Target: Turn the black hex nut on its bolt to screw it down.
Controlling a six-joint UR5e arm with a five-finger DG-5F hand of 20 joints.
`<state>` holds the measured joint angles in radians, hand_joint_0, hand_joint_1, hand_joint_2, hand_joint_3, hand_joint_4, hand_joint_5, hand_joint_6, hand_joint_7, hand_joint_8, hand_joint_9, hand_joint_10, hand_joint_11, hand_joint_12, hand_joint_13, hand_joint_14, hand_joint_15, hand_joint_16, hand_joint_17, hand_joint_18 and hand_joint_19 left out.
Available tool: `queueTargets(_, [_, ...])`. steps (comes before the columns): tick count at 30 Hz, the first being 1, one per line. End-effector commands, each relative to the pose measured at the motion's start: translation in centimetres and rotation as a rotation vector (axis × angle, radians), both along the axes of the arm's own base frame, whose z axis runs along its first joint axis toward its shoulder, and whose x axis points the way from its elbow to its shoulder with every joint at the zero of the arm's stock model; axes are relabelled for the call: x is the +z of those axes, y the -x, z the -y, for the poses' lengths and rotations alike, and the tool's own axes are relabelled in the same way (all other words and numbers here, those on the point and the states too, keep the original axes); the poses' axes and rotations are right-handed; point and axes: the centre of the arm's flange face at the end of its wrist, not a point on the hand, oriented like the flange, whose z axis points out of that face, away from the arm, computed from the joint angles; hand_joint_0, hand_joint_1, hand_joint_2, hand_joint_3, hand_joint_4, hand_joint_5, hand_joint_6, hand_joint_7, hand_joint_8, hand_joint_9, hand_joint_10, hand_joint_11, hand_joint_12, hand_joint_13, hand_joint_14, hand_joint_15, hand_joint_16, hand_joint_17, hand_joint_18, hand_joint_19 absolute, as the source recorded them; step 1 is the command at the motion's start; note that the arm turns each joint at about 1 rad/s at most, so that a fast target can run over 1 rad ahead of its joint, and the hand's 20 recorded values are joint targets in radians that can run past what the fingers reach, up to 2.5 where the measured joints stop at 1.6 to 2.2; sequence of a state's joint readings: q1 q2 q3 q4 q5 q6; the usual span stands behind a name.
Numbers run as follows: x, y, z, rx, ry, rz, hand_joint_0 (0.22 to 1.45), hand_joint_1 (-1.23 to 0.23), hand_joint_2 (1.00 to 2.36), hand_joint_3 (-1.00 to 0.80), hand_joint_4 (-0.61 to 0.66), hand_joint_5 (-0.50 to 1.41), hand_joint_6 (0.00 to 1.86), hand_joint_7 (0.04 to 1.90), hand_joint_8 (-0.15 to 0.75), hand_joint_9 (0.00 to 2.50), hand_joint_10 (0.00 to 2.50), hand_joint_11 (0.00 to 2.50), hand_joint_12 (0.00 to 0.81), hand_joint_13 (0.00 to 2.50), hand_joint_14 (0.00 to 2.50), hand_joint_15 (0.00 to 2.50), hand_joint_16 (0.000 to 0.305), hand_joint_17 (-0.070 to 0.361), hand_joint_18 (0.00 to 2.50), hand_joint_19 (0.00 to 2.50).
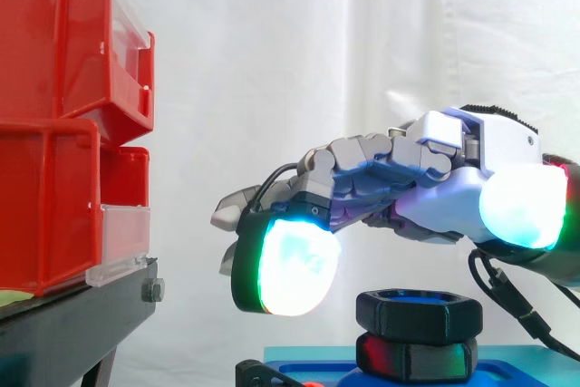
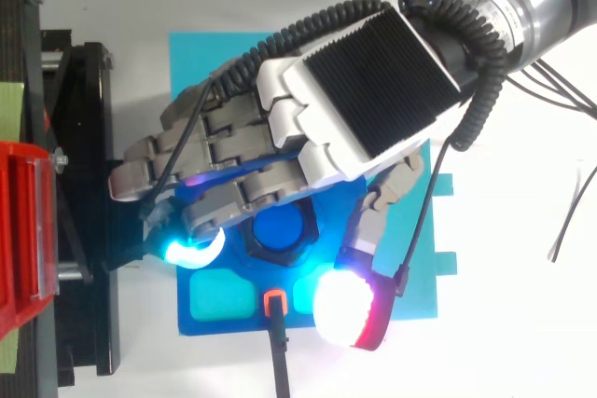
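The black hex nut (image 1: 418, 313) sits at the top of its bolt, above a second dark nut-like collar (image 1: 415, 357), on a blue base (image 2: 224, 297). From above, the nut (image 2: 279, 233) rings the bolt's blue top. My hand (image 1: 426, 183) hovers over it, palm down, clear of the nut by a small gap. Its fingers are relaxed and spread, holding nothing. One glowing fingertip (image 1: 288, 267) hangs to the left of the nut, and the thumb's pad (image 2: 342, 305) lies at the nut's near right in the top view.
Red bins (image 1: 68, 124) are stacked on a black stand (image 1: 82, 314) to the left, close to my fingertips. The blue base lies on a cyan sheet (image 2: 424, 258). A thin black clamp arm with an orange tip holds the base's near edge.
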<state>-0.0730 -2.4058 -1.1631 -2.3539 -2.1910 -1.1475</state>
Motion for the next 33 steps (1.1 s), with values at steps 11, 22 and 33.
queueTargets(11, [-0.7,0.1,-1.1,-0.003,0.000,-0.019,0.37,-0.38,1.00,-0.50,0.32,-0.19,0.50,0.89,0.361,0.36,0.00,0.22,0.451,0.56,0.01,0.17,0.069,0.155,0.70,0.34])
queueTargets(22, [-0.8,0.4,-0.3,-0.004,0.002,-0.025,0.37,-0.37,1.00,-0.50,0.36,-0.17,0.50,1.06,0.363,0.37,0.00,0.23,0.451,0.57,0.00,0.17,0.068,0.153,0.71,0.34])
queueTargets(33, [-1.0,0.9,1.5,0.004,0.039,-0.008,0.36,-0.33,1.00,-0.50,0.39,-0.19,0.61,0.92,0.374,0.38,0.00,0.27,0.457,0.58,0.00,0.17,0.070,0.156,0.73,0.33])
